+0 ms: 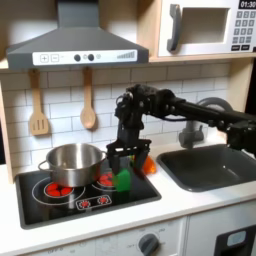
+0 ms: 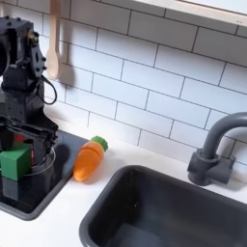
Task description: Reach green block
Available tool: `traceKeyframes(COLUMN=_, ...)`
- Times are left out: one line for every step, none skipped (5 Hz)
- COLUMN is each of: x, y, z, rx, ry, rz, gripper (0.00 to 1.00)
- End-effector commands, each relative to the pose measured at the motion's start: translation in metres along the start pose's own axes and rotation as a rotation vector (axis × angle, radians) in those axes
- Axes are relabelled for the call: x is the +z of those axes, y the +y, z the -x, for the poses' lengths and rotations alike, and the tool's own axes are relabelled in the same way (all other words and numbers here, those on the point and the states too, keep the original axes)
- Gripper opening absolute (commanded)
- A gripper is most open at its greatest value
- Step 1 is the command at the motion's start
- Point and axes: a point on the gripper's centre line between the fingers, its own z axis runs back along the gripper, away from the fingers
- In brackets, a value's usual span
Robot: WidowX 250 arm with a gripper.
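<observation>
**Gripper over green block, not clamped**

Gripper (image 1: 122, 160) points straight down above the toy stovetop (image 1: 45, 205), fingers apart. Green block (image 1: 123, 180) sits on the stovetop just below the fingertips, between them, beside the steel pot (image 1: 72, 163). In the second exterior view, the block (image 2: 14, 160) sits low between the spread fingers of the gripper (image 2: 21, 145); contact unclear. Orange carrot toy (image 2: 88, 160) lies on the counter nearby, towards the sink (image 2: 164, 207).

arm (image 1: 190, 108) — matte black, jointed | cables — black, looped at wrist | end effector (image 2: 21, 147) — black
</observation>
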Motion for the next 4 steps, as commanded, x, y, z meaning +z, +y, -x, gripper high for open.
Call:
traceKeyframes(x=-0.009, y=0.001, z=-0.002, rx=-0.009, ry=0.021, rz=0.004, gripper=1.0)
traceKeyframes(x=-0.019, y=0.004, z=0.0, rx=-0.008, ry=0.05, rz=0.001, gripper=1.0)
traceKeyframes(x=-0.022, y=0.006, z=0.001, rx=-0.01, ry=0.055, rz=0.0, gripper=1.0)
traceKeyframes(x=-0.028, y=0.004, z=0.003, rx=-0.031, ry=0.069, rz=0.001, gripper=1.0)
